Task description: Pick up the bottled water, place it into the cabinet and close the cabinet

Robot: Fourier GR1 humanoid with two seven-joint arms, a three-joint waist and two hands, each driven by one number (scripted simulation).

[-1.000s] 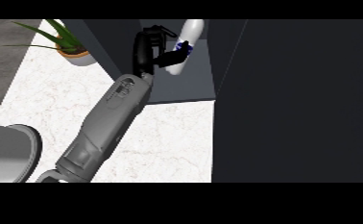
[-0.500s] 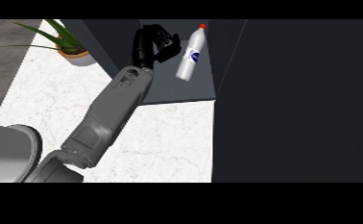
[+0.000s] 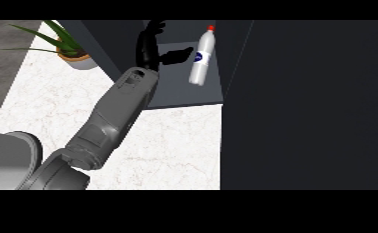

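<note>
Now we see the bottled water [image 3: 201,61] inside the cabinet [image 3: 184,94] near its right wall — left hand [image 3: 153,52] open, seemingly apart from it.

You cannot see the right robot hand in this view. The dark cabinet door [image 3: 295,102] hides the right part of the bench [image 3: 177,142]. The potted plant [image 3: 63,47] is cut off by the left edge, and the cabinet [image 3: 177,92] by the top.

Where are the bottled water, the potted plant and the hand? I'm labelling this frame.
bottled water [image 3: 201,59]: head view, blue label.
potted plant [image 3: 77,59]: head view, pot.
left hand [image 3: 150,47]: head view, fingers.
</note>
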